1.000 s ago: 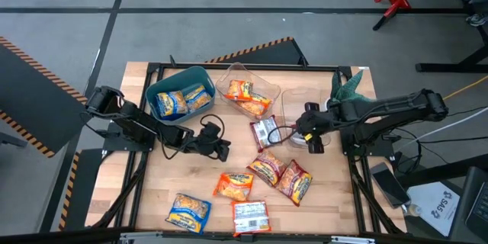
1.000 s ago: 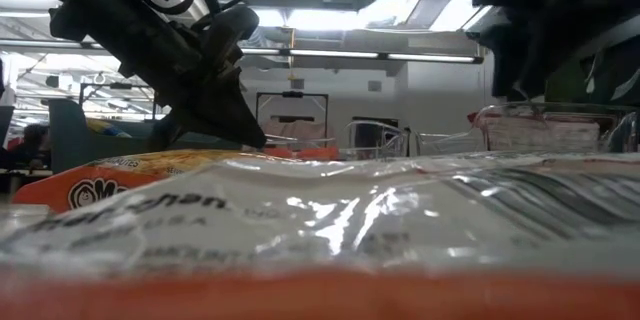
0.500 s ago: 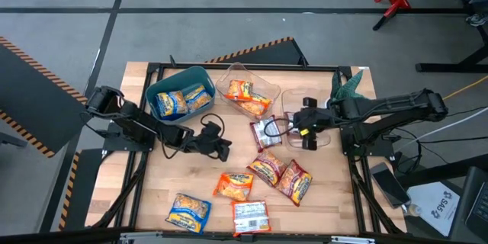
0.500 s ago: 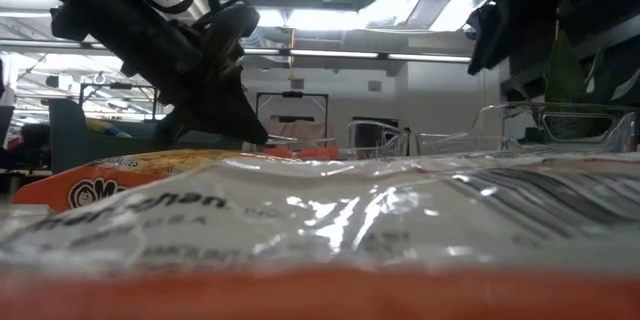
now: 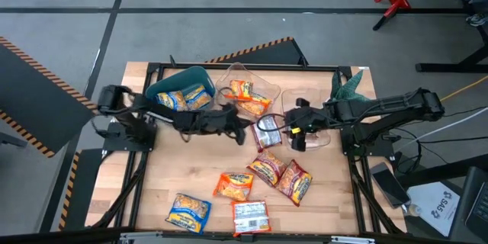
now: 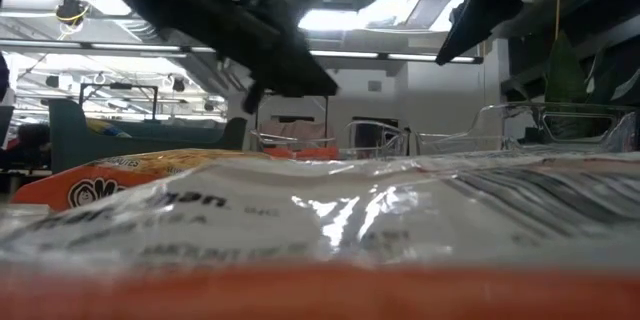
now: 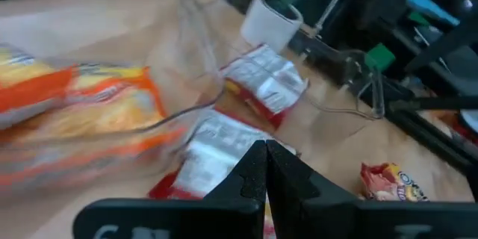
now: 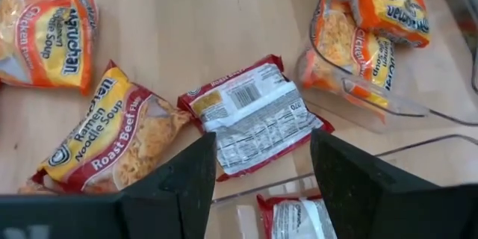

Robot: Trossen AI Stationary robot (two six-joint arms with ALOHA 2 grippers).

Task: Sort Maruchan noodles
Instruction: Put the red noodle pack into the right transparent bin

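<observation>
While the right gripper (image 5: pixel 293 131) hangs with fingers parted, holding nothing, one red-and-silver crinkly plastic noodle packet (image 5: pixel 266 132) lies on the wooden table (image 5: pixel 335 198), barcode up, just at its nine o'clock. Left gripper (image 5: pixel 245 128), fingers pressed together and empty, sits at that packet's nine o'clock.

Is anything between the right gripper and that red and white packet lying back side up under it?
Nothing visible. The right gripper hangs open directly above the red-white packet, with other noodle packets around it. The left gripper, shut, is close beside the packet but not over it.
</observation>
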